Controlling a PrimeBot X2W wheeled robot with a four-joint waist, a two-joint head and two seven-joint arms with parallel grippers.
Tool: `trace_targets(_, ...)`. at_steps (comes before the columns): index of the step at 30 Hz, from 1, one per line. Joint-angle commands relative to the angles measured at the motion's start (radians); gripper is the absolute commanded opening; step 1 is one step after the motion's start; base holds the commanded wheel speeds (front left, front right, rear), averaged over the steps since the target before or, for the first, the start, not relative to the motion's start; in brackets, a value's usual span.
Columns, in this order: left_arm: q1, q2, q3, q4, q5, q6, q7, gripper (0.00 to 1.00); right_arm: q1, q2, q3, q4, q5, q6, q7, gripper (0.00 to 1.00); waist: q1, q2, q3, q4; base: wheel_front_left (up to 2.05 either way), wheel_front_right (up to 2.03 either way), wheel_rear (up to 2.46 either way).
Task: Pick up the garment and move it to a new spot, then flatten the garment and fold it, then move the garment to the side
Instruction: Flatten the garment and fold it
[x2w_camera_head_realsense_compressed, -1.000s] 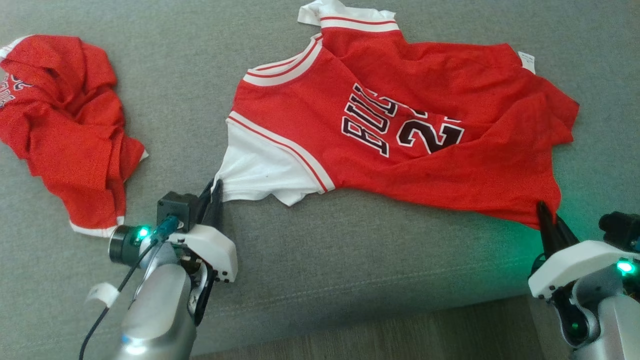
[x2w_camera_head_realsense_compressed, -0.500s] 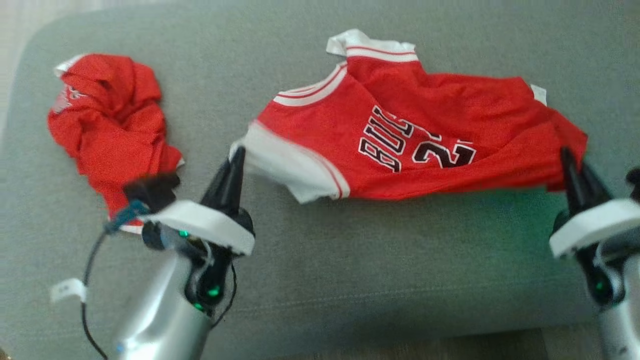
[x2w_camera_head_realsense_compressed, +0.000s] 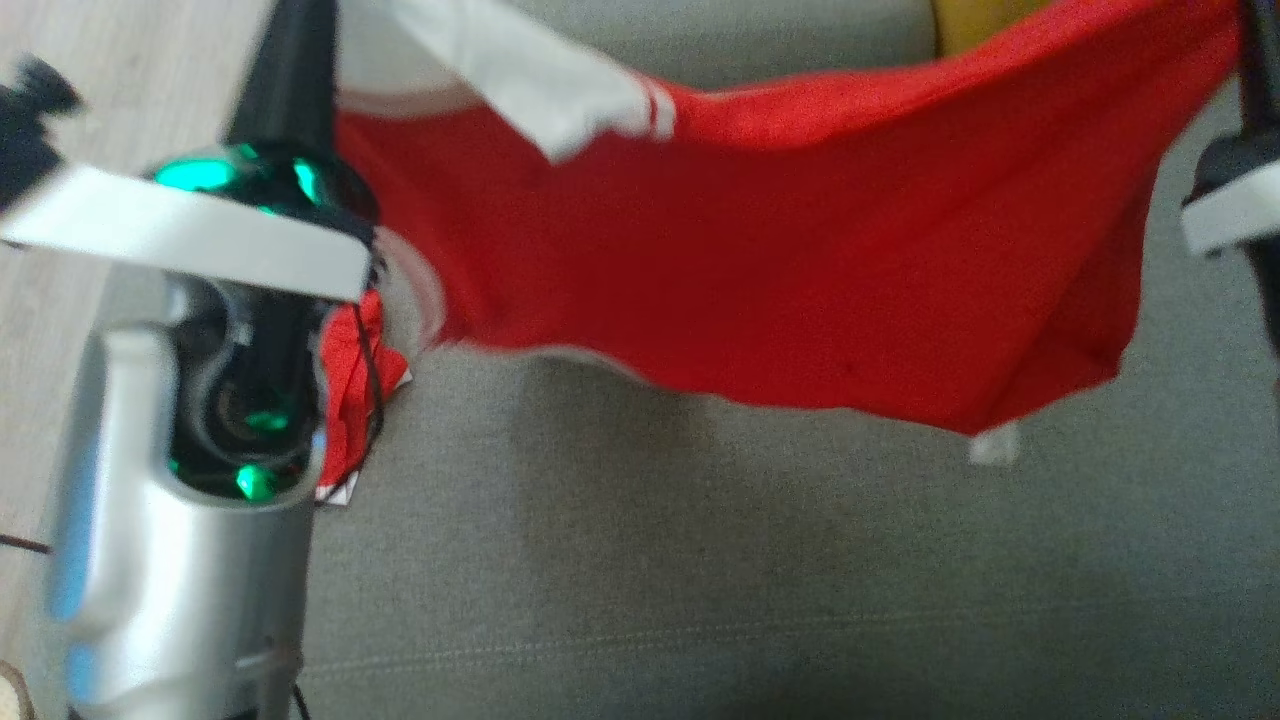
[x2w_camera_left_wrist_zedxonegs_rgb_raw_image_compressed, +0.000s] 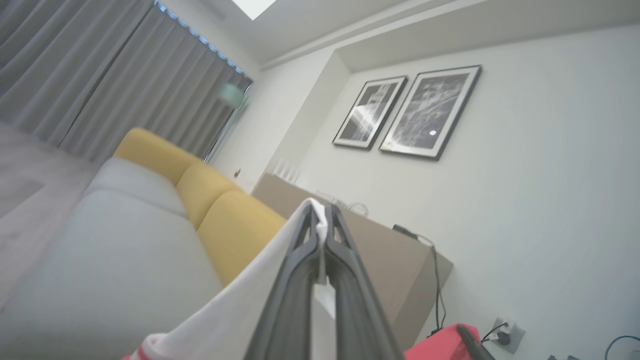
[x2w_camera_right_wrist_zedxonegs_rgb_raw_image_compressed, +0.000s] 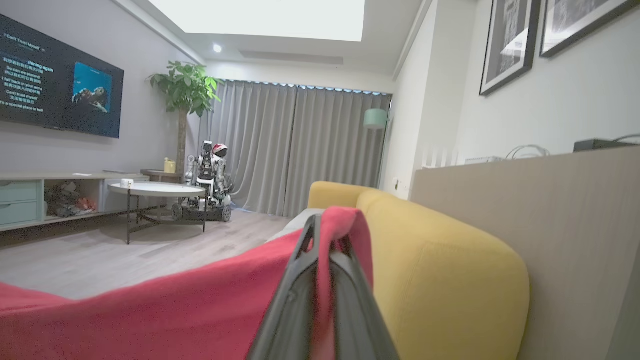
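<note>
Item one, your left tool (x2w_camera_left_wrist_zedxonegs_rgb_raw_image_compressed: 320, 216): jaws pressed together on a white edge of the garment (x2w_camera_head_realsense_compressed: 780, 260), the cloth pinched between the two dark fingers (x2w_camera_left_wrist_zedxonegs_rgb_raw_image_compressed: 287, 300) right up to their tips. Item two, your right tool (x2w_camera_right_wrist_zedxonegs_rgb_raw_image_compressed: 327, 240): likewise closed, with a red corner of the same garment folded over and clamped between its fingers. Item three, the garment itself: red with white trim, held up off the sofa (x2w_camera_head_realsense_compressed: 700, 560) and stretched between your two tools, the left tool at the upper left of the head view and the right tool at its upper right edge. Its lower hem sagged in a curve above the grey seat, and a small white tag (x2w_camera_head_realsense_compressed: 995, 445) hung at the lower right corner. Item four, a second red cloth (x2w_camera_head_realsense_compressed: 350, 400) with a white edge: it showed low at the left, just beside your left arm (x2w_camera_head_realsense_compressed: 180, 560), which hid part of it. Item five, surroundings: yellow back cushions (x2w_camera_right_wrist_zedxonegs_rgb_raw_image_compressed: 450, 280) along the far side of the sofa, a pale wooden floor (x2w_camera_head_realsense_compressed: 140, 70) to the left, two framed pictures (x2w_camera_left_wrist_zedxonegs_rgb_raw_image_compressed: 405, 112) on the wall, grey curtains (x2w_camera_right_wrist_zedxonegs_rgb_raw_image_compressed: 300, 150), a wall screen (x2w_camera_right_wrist_zedxonegs_rgb_raw_image_compressed: 60, 82), a potted plant (x2w_camera_right_wrist_zedxonegs_rgb_raw_image_compressed: 185, 90), and another robot (x2w_camera_right_wrist_zedxonegs_rgb_raw_image_compressed: 207, 185) standing near the curtains.
</note>
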Motion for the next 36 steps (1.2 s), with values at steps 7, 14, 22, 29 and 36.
trace_targets(7, -0.161, 0.013, 0.063, -0.169, 0.002, 0.108, 0.067, 0.0, -0.131, -0.037, 0.008, -0.082, -0.009, 0.0, 0.158, 0.0, 0.0, -0.0001, -0.046, -0.001, 0.0, 0.0, 0.0)
trace_targets(14, -0.27, 0.017, 0.076, -0.109, -0.017, 0.176, 0.142, 0.0, -0.164, -0.037, 0.006, -0.104, -0.015, 0.0, 0.353, 0.0, 0.0, -0.0001, -0.003, -0.003, 0.0, 0.0, 0.0)
trace_targets(22, -0.609, 0.102, 0.085, 0.123, 0.055, 0.168, 0.171, 0.0, -0.51, -0.007, 0.044, -0.001, 0.016, 0.0, 0.436, 0.0, 0.0, -0.0001, 0.331, -0.014, 0.0, 0.0, 0.0)
trace_targets(29, -1.036, 0.123, 0.092, 0.463, 0.141, 0.057, -0.031, 0.0, -0.966, -0.002, 0.056, 0.308, -0.122, 0.0, 0.143, 0.0, 0.0, -0.0001, 0.546, 0.005, 0.0, 0.0, 0.0)
trace_targets(36, -1.127, 0.079, 0.058, 0.602, 0.148, -0.047, -0.151, 0.0, -1.087, -0.025, 0.112, 0.505, -0.169, 0.0, -0.059, 0.0, 0.0, -0.0001, 0.594, 0.043, 0.0, 0.0, 0.0)
